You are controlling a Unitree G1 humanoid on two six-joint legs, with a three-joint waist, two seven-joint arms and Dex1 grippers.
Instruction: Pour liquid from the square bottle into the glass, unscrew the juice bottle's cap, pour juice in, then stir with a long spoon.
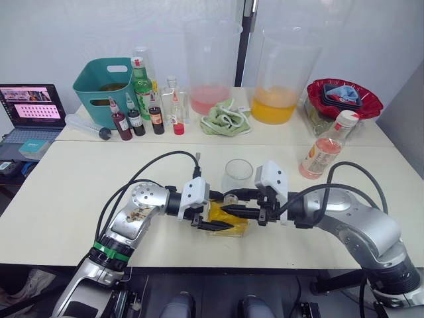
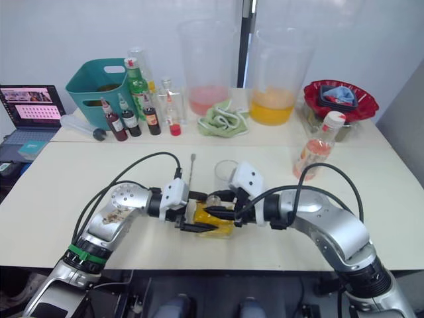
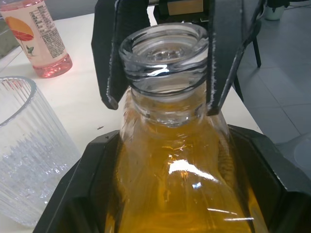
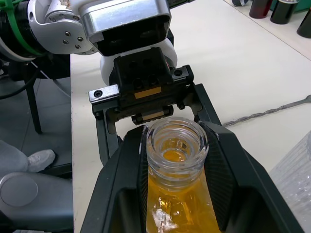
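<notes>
Gripping the uncapped square bottle [image 1: 224,218] in both grippers, left [image 1: 211,217] and right [image 1: 244,210]; my tilting early could spill beside the glass [image 1: 237,175].

I see a teal bin [image 1: 106,83] at upper left, with a green bottle [image 1: 141,89] and three dark little bottles [image 1: 137,119] in front of it. A laptop [image 1: 30,109] sits at the far left edge. Top centre, two big beakers: pink liquid [image 1: 211,66] and orange [image 1: 277,76]. A green cloth [image 1: 226,118] lies below them, a red bowl [image 1: 344,98] at upper right.
</notes>
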